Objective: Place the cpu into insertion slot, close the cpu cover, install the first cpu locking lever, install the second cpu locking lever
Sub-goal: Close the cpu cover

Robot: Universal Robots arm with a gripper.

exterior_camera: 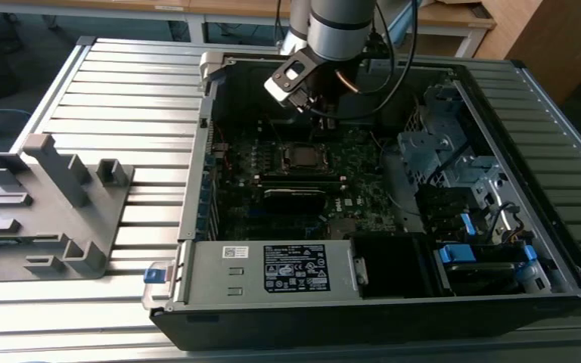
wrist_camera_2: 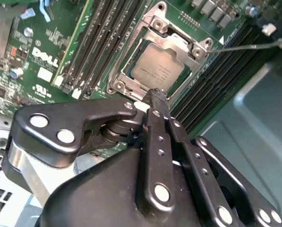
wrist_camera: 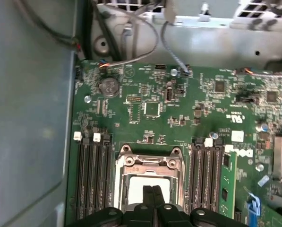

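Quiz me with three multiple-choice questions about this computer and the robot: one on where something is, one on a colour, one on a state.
1. Where is the cpu?
A) on the grey fixture
B) in the socket on the motherboard
C) on the table beside the case

2. What colour is the motherboard?
A) red
B) white
C) green

3. How do the fingers of the gripper stand?
A) pressed together
B) spread wide
C) clamped on a cable

Answers:
1 B: its silvery top sits inside the socket's metal frame.
2 C: the board is green in both wrist views.
3 A: the black fingertips meet with nothing between them.
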